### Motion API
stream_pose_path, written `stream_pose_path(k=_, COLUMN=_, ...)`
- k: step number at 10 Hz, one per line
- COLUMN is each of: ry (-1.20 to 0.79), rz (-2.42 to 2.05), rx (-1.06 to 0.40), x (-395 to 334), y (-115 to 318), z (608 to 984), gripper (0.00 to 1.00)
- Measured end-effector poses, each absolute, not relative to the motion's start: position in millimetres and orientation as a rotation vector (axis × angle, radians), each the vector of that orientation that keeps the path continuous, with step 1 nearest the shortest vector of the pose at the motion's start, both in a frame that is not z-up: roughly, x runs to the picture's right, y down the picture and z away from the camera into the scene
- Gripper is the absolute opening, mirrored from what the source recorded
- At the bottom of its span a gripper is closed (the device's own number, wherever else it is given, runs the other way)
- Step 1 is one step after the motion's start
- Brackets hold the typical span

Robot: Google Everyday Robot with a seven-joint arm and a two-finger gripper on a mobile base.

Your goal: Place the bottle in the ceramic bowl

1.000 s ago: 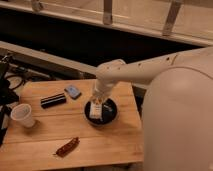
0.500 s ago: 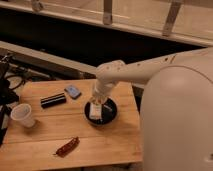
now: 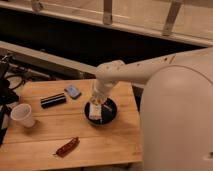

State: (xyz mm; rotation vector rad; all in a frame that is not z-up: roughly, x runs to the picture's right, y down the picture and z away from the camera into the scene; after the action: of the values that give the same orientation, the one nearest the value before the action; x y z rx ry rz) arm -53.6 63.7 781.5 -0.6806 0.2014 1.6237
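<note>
The black glossy ceramic bowl (image 3: 111,116) sits on the wooden table (image 3: 45,137), right of centre. The pale cream block (image 3: 94,111) with a tan upper part, seen over the bowl's left side, is part of my gripper. My gripper (image 3: 96,101) comes down from the white arm (image 3: 140,72) over the bowl.
A white paper cup (image 3: 22,115) lies at the table's left edge. A black bar-shaped object (image 3: 53,100) and a small blue-grey packet (image 3: 73,91) lie at the back left. A brown snack bar (image 3: 66,147) lies near the front edge. My white body (image 3: 175,120) fills the right side.
The arm and gripper have shifted very slightly; the gripper stays over the bowl. Nothing else has moved.
</note>
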Motion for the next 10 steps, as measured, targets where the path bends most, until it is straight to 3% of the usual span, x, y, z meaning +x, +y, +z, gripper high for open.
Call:
stream_pose_path(k=1, ry=0.201, rz=1.622, rx=-0.682, x=-54.6, y=63.7, z=781.4, gripper=0.38)
stream_pose_path(k=6, ry=0.200, rz=1.615, rx=-0.684, x=-57.9, y=64.5, z=781.6, gripper=0.43)
stream_pose_path(k=8, ry=0.199, rz=1.612, rx=-0.685, x=-59.8, y=64.6, z=781.5, gripper=0.59)
stream_pose_path(k=10, ry=0.198, rz=1.610, rx=-0.686, x=-61.6, y=64.8, z=781.4, gripper=0.60)
